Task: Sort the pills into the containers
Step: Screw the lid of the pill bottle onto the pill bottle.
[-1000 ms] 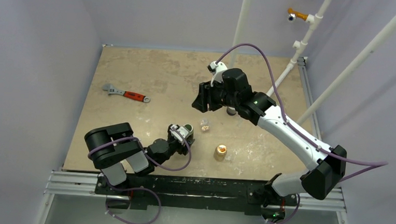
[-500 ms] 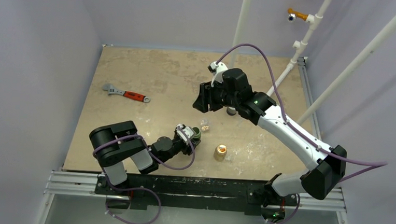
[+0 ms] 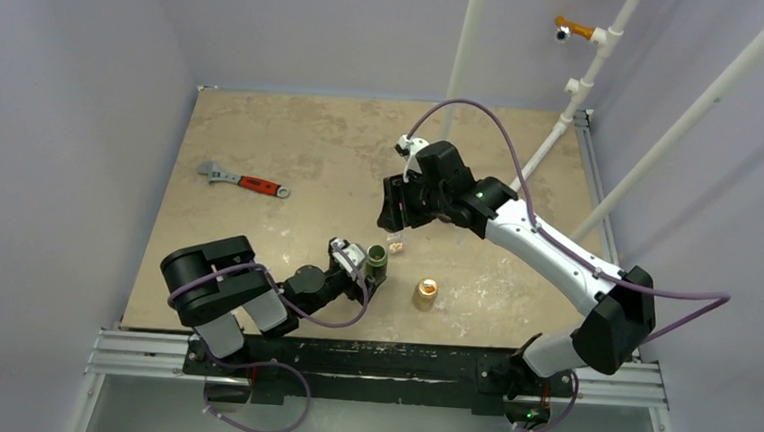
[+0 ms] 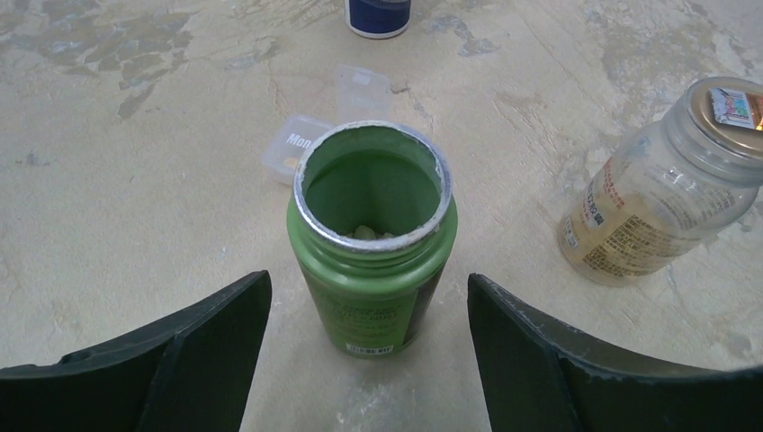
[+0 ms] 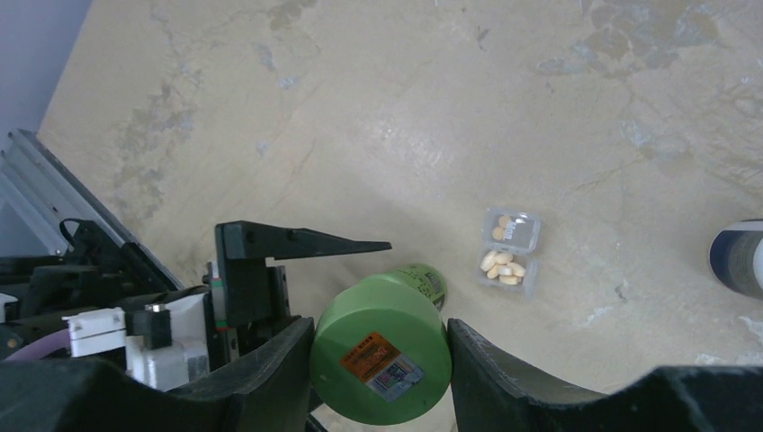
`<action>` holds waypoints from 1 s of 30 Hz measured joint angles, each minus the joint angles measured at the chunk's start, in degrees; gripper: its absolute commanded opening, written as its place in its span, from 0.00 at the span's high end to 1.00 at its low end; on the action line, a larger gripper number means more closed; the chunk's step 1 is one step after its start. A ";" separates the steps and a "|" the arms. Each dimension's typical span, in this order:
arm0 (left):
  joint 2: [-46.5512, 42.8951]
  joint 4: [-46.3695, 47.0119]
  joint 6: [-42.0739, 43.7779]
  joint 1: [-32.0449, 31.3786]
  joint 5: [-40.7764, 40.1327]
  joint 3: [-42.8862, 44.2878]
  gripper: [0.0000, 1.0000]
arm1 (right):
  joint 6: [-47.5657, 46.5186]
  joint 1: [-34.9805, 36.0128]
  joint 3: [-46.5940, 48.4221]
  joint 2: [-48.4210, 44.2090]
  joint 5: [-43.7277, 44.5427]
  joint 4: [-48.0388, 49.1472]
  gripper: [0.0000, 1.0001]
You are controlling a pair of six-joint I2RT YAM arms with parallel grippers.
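Half hiding clear case just behind green bottle; straddling bottle with left gripper spread, not touching; pinching green cap in right gripper near bottle; showing pills inside case, count unclear.

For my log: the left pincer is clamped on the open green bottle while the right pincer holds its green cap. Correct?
Not quite. The left pincer is open, not clamped: it straddles the green bottle with a gap on each side, as the left wrist view shows. The bottle is open, and the right pincer does hold the green cap.
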 measured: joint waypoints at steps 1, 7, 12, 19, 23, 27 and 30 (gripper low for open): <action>-0.48 0.00 -0.15 0.02 -0.02 -0.42 0.18 | 0.07 0.11 -0.02 0.50 0.07 -0.42 0.86; -6.19 -0.09 -1.60 0.02 -1.51 -4.92 0.15 | 0.55 2.67 0.00 4.07 1.64 -1.81 0.87; -12.48 -1.27 -2.73 0.02 -3.72 -7.30 0.14 | 0.61 5.40 0.68 7.13 3.72 -4.17 0.87; -22.43 -7.67 -3.87 0.02 -6.32 -8.02 0.14 | 0.52 7.72 4.02 11.26 6.56 -7.48 0.87; -29.33 -13.81 -4.07 0.02 -7.06 -8.02 0.14 | 0.50 8.83 6.03 12.74 7.96 -8.70 0.88; -36.37 -21.88 -4.04 0.02 -7.06 -7.96 0.16 | 0.50 10.10 7.61 14.51 9.46 -9.62 0.88; -40.98 -28.61 -4.04 0.02 -7.06 -7.76 0.16 | 0.50 10.69 7.93 15.52 10.47 -10.49 0.88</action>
